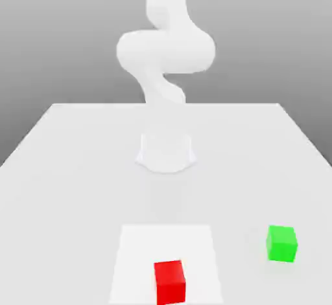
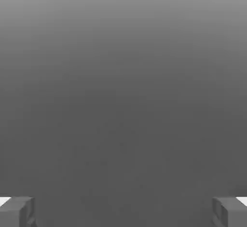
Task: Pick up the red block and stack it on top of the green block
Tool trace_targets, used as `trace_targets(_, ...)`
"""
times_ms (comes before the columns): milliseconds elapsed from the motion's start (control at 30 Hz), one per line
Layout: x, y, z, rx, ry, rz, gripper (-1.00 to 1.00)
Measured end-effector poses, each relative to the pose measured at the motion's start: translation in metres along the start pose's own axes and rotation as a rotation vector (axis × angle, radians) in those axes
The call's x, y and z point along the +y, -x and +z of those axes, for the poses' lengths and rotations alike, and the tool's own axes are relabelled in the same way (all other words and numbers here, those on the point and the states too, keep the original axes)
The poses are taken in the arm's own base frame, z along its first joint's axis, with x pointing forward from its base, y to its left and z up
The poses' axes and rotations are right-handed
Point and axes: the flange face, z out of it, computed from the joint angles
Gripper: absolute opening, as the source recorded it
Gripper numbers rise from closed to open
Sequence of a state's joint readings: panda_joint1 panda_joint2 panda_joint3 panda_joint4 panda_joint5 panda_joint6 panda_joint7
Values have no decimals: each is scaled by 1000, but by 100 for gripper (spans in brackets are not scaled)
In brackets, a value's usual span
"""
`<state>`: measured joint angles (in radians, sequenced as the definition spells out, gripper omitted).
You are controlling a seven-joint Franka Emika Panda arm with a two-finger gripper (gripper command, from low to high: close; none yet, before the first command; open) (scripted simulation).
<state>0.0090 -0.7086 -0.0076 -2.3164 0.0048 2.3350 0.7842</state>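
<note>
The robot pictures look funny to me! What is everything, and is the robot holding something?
The tall white machine is a robot arm standing on a pale table. The exterior view looks at it from outside. The hand view comes from a camera on its hand, so you see its gripper, spread open, holding nothing. On the table lies a flat white square with a bright red cube on it. A bright green cube sits off toward the exterior view's right.

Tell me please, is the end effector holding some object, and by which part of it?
Nothing is held: the end effector is open, with no object between its fingers.
</note>
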Motion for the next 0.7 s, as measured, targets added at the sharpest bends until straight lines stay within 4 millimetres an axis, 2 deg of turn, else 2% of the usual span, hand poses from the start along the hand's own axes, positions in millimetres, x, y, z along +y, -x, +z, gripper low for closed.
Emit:
trace_targets(167,9,9,102,-116,94,-23,0)
trace_targets(333,31,33,196,-226,188,-47,0)
trace_targets(533,73,77,295,-355,304,-77,0)
trace_targets(700,120,125,365,-459,404,-104,0)
